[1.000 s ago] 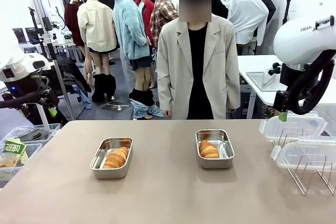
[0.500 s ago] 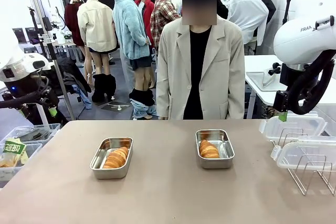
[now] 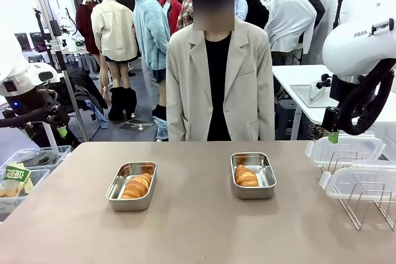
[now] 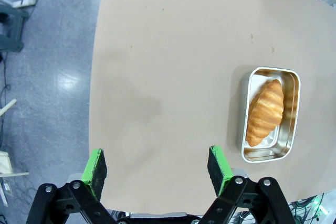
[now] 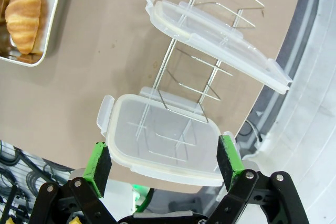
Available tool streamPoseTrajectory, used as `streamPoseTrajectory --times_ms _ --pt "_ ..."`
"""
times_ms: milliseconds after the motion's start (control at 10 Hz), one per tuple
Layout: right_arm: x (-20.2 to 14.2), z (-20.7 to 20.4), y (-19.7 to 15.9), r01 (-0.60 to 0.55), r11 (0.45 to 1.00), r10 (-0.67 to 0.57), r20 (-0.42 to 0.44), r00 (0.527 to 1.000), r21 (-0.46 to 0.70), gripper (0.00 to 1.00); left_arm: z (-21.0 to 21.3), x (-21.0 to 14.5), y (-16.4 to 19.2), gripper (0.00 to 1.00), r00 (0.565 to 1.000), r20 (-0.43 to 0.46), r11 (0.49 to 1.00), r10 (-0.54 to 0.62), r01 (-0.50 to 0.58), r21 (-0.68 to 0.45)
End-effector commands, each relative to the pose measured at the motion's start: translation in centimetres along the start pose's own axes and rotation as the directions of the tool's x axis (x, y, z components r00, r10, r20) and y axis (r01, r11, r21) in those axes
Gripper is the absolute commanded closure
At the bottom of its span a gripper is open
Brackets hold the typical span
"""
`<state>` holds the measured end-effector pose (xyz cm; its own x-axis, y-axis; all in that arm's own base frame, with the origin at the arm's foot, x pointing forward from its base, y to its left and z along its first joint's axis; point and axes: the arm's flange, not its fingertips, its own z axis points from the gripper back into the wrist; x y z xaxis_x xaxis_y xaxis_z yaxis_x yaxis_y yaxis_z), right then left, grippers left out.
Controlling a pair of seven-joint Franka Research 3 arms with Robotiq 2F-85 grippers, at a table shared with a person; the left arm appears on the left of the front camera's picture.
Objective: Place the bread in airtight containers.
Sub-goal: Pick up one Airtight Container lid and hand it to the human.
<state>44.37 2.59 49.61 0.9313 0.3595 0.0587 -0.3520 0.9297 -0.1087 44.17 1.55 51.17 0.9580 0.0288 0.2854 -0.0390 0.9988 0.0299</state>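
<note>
A roll point(image 3: 137, 186) is laid in each steel container point(image 3: 115, 195), both unlidded. On the wire rack point(image 5: 210, 72) at the right, the nearer lid point(image 5: 163, 129) is met straight ahead of the spread right gripper point(image 5: 164, 157), its long axis running pad to pad. The left gripper point(image 4: 157, 167) is also spread.

Left arm point(image 3: 23, 78) raised, right arm point(image 3: 359, 44) raised, both jaws spread wide

Robotics lab: white Franka arm point(image 3: 359, 44), workbench point(image 3: 297, 78).

front cam: across table point(image 3: 198, 233) | wrist cams: high, facing dn | shared: containers point(image 3: 131, 185)
</note>
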Motion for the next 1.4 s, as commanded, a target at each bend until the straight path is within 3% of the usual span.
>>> streamPoseTrajectory --times_ms 0,800,1000,1100,1300 --pt "0.0 0.0 0.0 0.003 1.0 -0.003 -0.003 1.0 -0.013 0.0 0.1 0.1 0.0 0.0 1.0 0.011 1.0 0.0 0.0 0.001" --pt "0.0 0.0 0.0 0.0 1.0 0.0 0.0 1.0 0.0 0.0 0.1 0.1 0.0 0.0 1.0 0.011 1.0 0.0 0.0 0.001" --pt "-2.4 -0.3 -0.2 -0.257 0.966 0.257 -0.017 0.966 -0.028 0.0 0.1 0.1 0.0 0.0 1.0 0.011 1.0 0.0 0.0 0.001" --pt "-3.5 -0.5 -0.8 -0.301 0.953 0.301 -0.026 0.953 -0.033 0.0 0.1 0.1 0.0 0.0 1.0 0.011 1.0 0.0 0.0 0.001" --pt "-6.1 -1.0 -1.3 -0.494 0.869 0.493 -0.067 0.868 -0.002 0.0 0.1 0.1 0.0 0.0 1.0 0.011 1.0 0.0 0.0 0.001"
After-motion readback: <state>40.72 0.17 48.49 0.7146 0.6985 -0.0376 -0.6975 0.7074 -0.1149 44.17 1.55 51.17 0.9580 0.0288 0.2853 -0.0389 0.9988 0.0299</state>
